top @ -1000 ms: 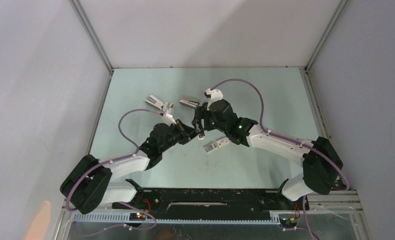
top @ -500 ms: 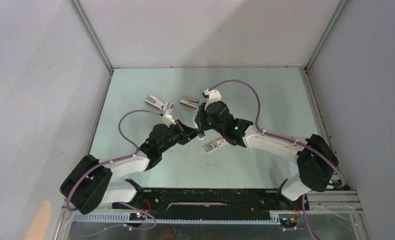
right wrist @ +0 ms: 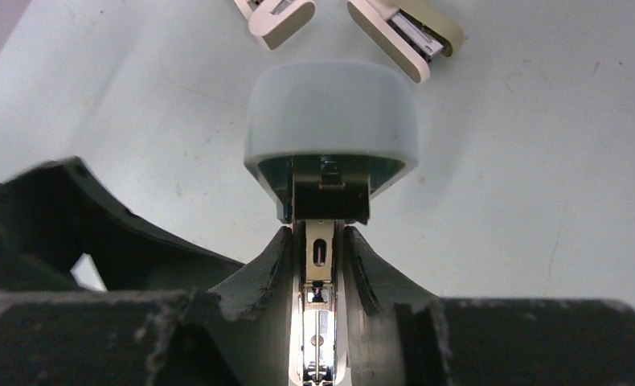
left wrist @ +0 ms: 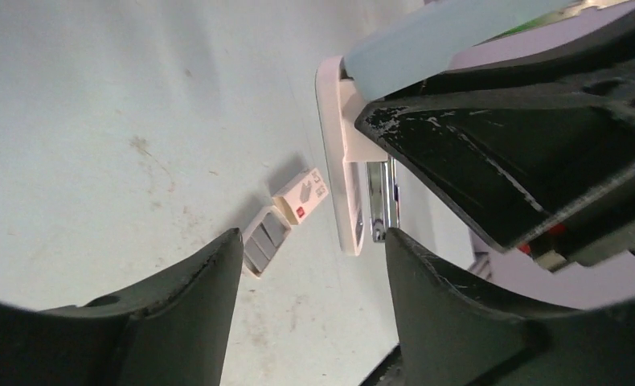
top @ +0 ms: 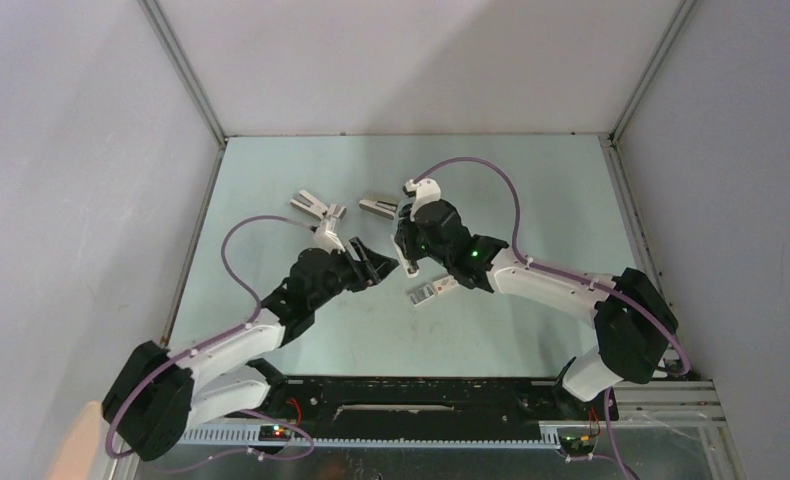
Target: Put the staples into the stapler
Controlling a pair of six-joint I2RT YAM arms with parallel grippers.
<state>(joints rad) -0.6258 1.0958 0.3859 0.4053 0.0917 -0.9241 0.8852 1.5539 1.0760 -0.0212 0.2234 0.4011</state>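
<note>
The stapler (right wrist: 330, 121), pale bluish with a silvery metal rail, is held above the table with my right gripper (right wrist: 318, 235) shut on its sides. In the left wrist view the stapler (left wrist: 351, 201) hangs just ahead of my left gripper (left wrist: 313, 241), which is open and apart from it. The staples (left wrist: 298, 198), a small white box with its grey tray (left wrist: 263, 240) slid partly out, lie on the table beyond the left fingers. From above, the staples (top: 429, 292) rest just below and right of both grippers, which meet at mid-table.
Two stubby wedge-shaped staplers lie at the back of the table, a white one (top: 311, 207) and a beige one (top: 379, 205). Grey walls close in the table's left, right and far sides.
My right gripper has shut on the stapler. My left gripper has since opened, let go of it and drawn back a little, its elbow swinging down and left.
</note>
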